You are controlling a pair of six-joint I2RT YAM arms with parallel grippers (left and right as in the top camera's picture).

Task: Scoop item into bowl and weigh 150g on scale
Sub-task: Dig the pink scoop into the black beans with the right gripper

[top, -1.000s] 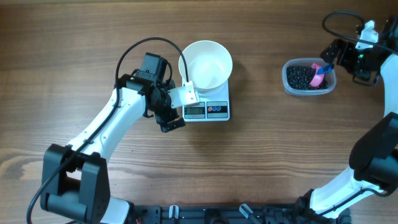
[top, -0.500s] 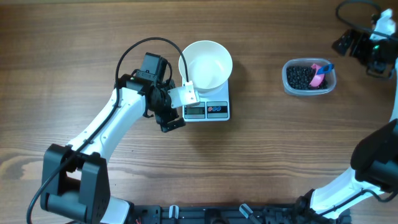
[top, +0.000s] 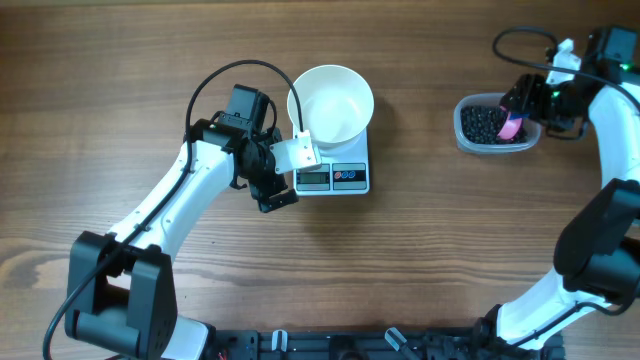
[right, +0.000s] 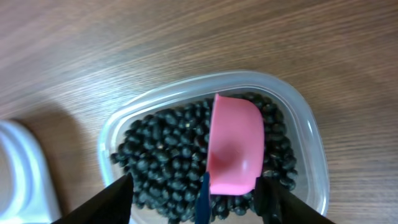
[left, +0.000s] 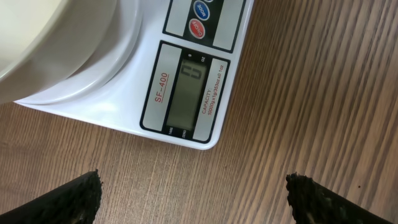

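Black beans (right: pixel 161 155) all in clear tub (right: pixel 104 152); white bowl (top: pixel 331 100) on scale (top: pixel 333 178) empty; right jaws spread astride pink scoop (right: pixel 235 149), ungripped; left jaws released, empty; scooping unstarted.

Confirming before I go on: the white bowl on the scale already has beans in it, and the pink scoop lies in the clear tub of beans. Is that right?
Not quite. The bowl on the scale is empty; the overhead view shows only its bare white inside. The rest holds: the pink scoop lies in the clear tub on the beans.
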